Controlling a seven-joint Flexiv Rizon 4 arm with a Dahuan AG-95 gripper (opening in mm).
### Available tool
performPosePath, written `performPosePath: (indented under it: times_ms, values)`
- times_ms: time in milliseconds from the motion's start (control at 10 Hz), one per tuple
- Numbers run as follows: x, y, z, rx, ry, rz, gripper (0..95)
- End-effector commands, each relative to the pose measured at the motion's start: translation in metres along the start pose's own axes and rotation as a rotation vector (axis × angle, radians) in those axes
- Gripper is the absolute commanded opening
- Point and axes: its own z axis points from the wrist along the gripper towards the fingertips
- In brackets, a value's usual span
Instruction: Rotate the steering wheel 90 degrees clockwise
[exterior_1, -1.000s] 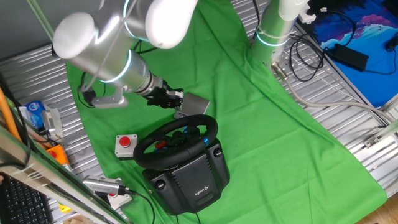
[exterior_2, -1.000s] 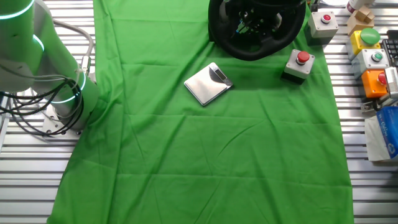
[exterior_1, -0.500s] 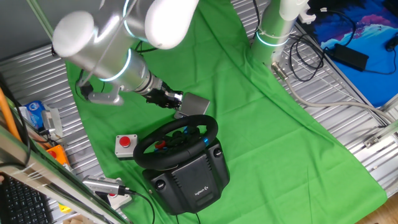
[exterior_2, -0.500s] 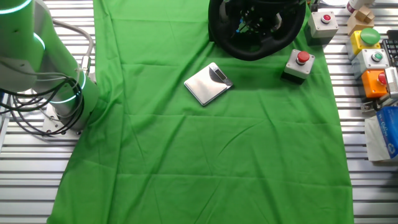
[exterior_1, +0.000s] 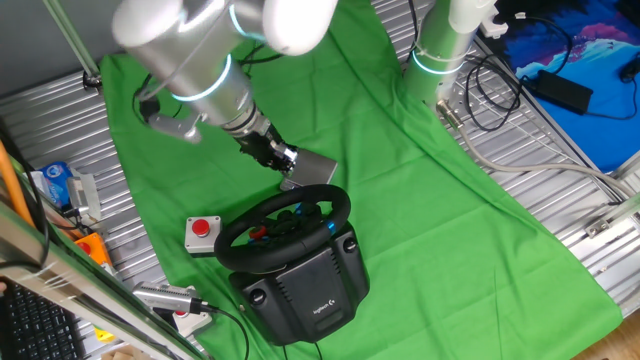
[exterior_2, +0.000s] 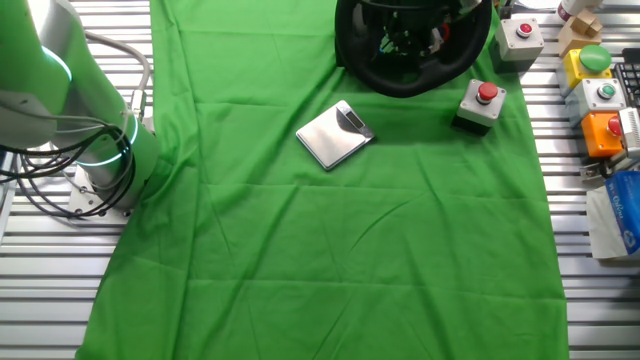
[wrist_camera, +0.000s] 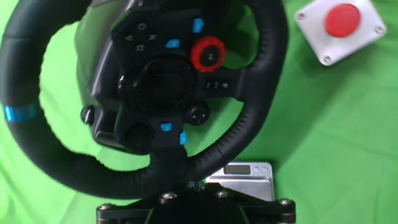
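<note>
We are hovering the hand (exterior_1: 284, 158) just behind the steering wheel (exterior_1: 285, 232), facing its rim for a grasp; the fingers are shut.

The arm reaches down, its gripper (exterior_1: 283, 158) angled low; jaws shut.

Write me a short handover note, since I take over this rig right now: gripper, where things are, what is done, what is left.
Gripper: hangs behind the steering wheel, not touching it; it is shut.
Wheel: on its black base on the green cloth. The blue stripe on the rim sits at the left in the hand view.
Nearby: a flat grey scale beside the wheel, a grey box with a red button on its other side.
Done: approach only; no grip on the rim.
Left: grasp the rim, turn it a quarter clockwise, let go.
</note>
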Motion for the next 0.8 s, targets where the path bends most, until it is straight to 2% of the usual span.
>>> performPosePath:
  times_ms: [100,300,500,600,700,800]
  values:
    - [0.000,-0.001,0.000,-0.002,-0.001,-0.006,0.0]
    - [0.004,-0.010,0.006,0.008,-0.002,-0.042,0.0]
    - [0.015,-0.041,0.024,0.011,-0.032,-0.075,0.0]
    - [0.018,-0.057,0.030,0.010,-0.031,-0.086,0.0]
    - [0.020,-0.077,0.032,0.010,-0.023,-0.103,0.0]
    - [0.021,-0.090,0.031,0.011,-0.019,-0.117,0.0]
